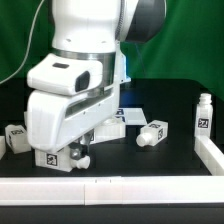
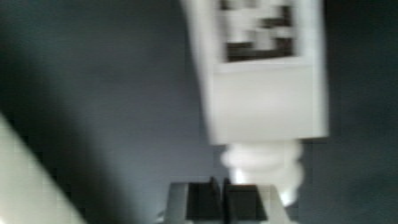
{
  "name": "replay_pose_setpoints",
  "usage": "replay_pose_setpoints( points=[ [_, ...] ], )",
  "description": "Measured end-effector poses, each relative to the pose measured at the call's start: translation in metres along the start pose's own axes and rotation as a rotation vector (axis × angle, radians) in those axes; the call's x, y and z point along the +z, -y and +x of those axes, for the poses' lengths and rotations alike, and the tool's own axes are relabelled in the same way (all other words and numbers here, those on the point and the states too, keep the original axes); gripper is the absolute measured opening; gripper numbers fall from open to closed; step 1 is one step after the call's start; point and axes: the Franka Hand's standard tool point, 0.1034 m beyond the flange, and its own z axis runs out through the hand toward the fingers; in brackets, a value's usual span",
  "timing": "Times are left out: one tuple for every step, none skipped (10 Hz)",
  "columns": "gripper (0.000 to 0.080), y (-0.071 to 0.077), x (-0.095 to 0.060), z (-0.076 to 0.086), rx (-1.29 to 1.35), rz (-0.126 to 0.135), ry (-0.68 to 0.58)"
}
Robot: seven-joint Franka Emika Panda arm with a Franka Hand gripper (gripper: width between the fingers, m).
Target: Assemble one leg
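Observation:
In the wrist view a white leg [image 2: 267,75] with a black-and-white tag lies on the dark table, its narrower round end toward my gripper [image 2: 222,203]. The jaws are closed together with nothing between them, and the leg's round end sits just beside one finger. In the exterior view my gripper [image 1: 79,152] is low over the table at the front left, with that leg [image 1: 48,157] beside it. A second leg [image 1: 152,132] lies at the middle. A third [image 1: 204,112] stands upright at the right. Another [image 1: 15,136] lies at the far left.
The large white tabletop [image 1: 131,114] lies behind the arm, mostly hidden by it. A low white wall [image 1: 130,186] runs along the front edge and turns up the exterior view's right side [image 1: 211,152].

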Motion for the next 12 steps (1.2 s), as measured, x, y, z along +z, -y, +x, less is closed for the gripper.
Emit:
replay_pose_setpoints(
  points=[
    [0.0001,-0.005,0.001,-0.004,-0.013,-0.002,-0.001],
    [0.0001,-0.008,0.003,-0.008,-0.021,-0.001,0.001],
    [0.0001,-0.009,0.005,-0.010,-0.018,0.001,0.004],
    [0.0001,-0.009,0.006,-0.010,-0.019,0.002,0.004],
    [0.0001,-0.008,0.006,-0.010,-0.019,0.002,0.004],
    [0.0017,-0.008,0.006,-0.010,-0.019,0.002,0.004],
    [0.0017,-0.008,0.005,-0.007,-0.014,0.001,0.003],
    [0.0204,-0.002,0.001,0.002,0.010,-0.002,0.000],
    [0.0381,0.014,-0.004,0.012,0.059,-0.008,-0.008],
    [0.0381,0.036,-0.006,0.020,0.109,-0.009,-0.016],
    [0.0559,0.055,-0.010,0.028,0.173,-0.011,-0.022],
    [0.0621,0.066,-0.015,0.039,0.191,-0.013,-0.026]
  ],
)
